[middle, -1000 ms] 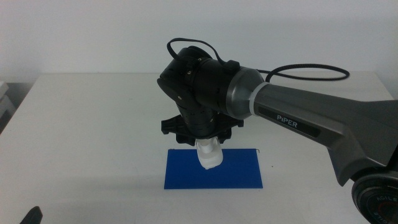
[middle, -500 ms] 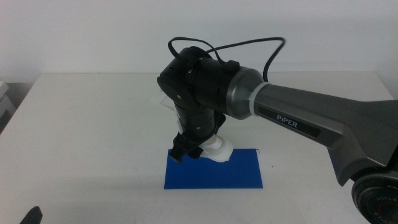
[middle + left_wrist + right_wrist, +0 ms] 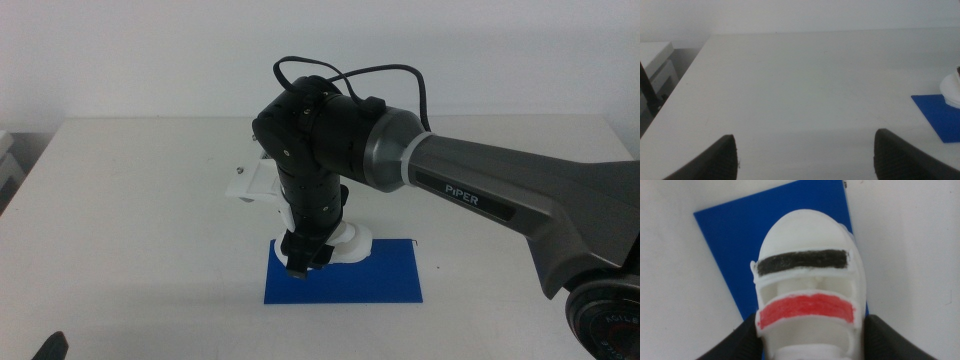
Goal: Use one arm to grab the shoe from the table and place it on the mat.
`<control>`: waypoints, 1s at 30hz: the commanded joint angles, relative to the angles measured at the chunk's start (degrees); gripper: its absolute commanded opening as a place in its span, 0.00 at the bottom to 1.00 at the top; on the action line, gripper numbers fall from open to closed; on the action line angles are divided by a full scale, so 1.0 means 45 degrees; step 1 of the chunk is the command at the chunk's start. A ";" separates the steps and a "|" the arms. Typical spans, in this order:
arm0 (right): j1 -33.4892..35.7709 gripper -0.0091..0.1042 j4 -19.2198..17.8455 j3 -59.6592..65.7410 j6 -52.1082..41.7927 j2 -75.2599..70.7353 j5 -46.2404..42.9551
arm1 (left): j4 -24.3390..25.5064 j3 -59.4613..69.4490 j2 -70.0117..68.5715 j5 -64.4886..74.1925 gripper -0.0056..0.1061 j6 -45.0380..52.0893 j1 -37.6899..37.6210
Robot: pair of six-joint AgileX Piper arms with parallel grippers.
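Shoe (image 3: 807, 302), white with a black strap and a red one showing, sits between the two dark jaws of the right claw (image 3: 810, 345), which press against its sides near the heel end; the claw looks closed on it. Just ahead of the claw, the toe reaches over the blue mat (image 3: 740, 245), and in the middle view the shoe (image 3: 350, 243) lies low over the mat's (image 3: 380, 275) far edge, directly beneath the arm (image 3: 470, 185). Whether the sole already rests on the mat or hangs just above it cannot be told. The carrying seems done, by my reading; what is left is to settle the shoe fully, open the jaws and lift away. Over at the near corner of the counter (image 3: 800, 85), the left claw (image 3: 805, 155) waits, its jaws spread wide and empty.
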 commanded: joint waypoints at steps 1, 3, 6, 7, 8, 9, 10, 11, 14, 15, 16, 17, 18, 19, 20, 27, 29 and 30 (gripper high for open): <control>-0.0060 0.05 -0.0249 -0.0281 -0.0483 -0.0977 -0.0031 | -0.0100 0.0089 -0.0170 -0.1020 0.89 -0.0058 -0.0052; -0.0060 0.05 -0.0237 -0.0281 -0.0682 -0.0977 -0.0028 | -0.0100 0.0089 -0.0170 -0.1020 0.89 -0.0058 -0.0052; -0.0280 0.05 0.0342 -0.0281 -0.0967 -0.0977 -0.0053 | -0.0100 0.0089 -0.0170 -0.1020 0.89 -0.0058 -0.0052; -0.0426 0.05 0.0758 -0.0281 -0.1161 -0.0990 -0.0053 | -0.0100 0.0089 -0.0170 -0.1020 0.89 -0.0058 -0.0052; -0.0570 0.05 0.1139 -0.0281 -0.1484 -0.0990 -0.0053 | -0.0100 0.0089 -0.0170 -0.1020 0.89 -0.0058 -0.0052; -0.0694 0.05 0.1468 -0.0281 -0.1799 -0.0990 0.0030 | -0.0100 0.0089 -0.0170 -0.1020 0.89 -0.0058 -0.0052; -0.0787 0.05 0.1645 -0.0281 -0.2062 -0.0990 0.0129 | -0.0100 0.0089 -0.0170 -0.1020 0.89 -0.0058 -0.0052; -0.0824 0.05 0.1754 -0.0281 -0.2434 -0.0990 0.0241 | -0.0100 0.0089 -0.0170 -0.1020 0.89 -0.0058 -0.0052; -0.1029 0.05 0.2143 -0.0281 -0.3750 -0.0990 0.0337 | -0.0100 0.0089 -0.0170 -0.1020 0.89 -0.0058 -0.0052; -0.1098 0.05 0.2437 -0.0281 -0.4193 -0.0990 0.0304 | -0.0100 0.0089 -0.0170 -0.1020 0.89 -0.0058 -0.0052; -0.1253 0.05 0.2814 -0.0281 -0.4544 -0.0990 0.0284 | -0.0100 0.0089 -0.0170 -0.1020 0.89 -0.0058 -0.0052; -0.1361 0.05 0.3152 -0.0281 -0.4924 -0.0990 0.0208 | -0.0100 0.0089 -0.0170 -0.1020 0.89 -0.0058 -0.0052; -0.1487 0.05 0.3398 -0.0281 -0.5219 -0.0990 0.0175 | -0.0100 0.0089 -0.0170 -0.1020 0.89 -0.0058 -0.0052; -0.1577 0.05 0.3526 -0.0281 -0.5303 -0.0990 0.0146 | -0.0100 0.0089 -0.0170 -0.1020 0.89 -0.0058 -0.0052; -0.1691 0.05 0.3599 -0.0281 -0.5301 -0.0990 0.0042 | -0.0100 0.0089 -0.0170 -0.1020 0.89 -0.0058 -0.0052; -0.2183 0.05 0.4219 -0.0281 -0.5043 -0.0860 -0.0088 | -0.0100 0.0089 -0.0170 -0.1020 0.89 -0.0058 -0.0052; -0.2209 0.05 0.4273 -0.0281 -0.5043 -0.0759 -0.0072 | -0.0100 0.0089 -0.0170 -0.1020 0.89 -0.0058 -0.0052; -0.2224 0.05 0.4286 -0.0281 -0.5043 -0.0693 -0.0072 | -0.0100 0.0089 -0.0170 -0.1020 0.89 -0.0058 -0.0052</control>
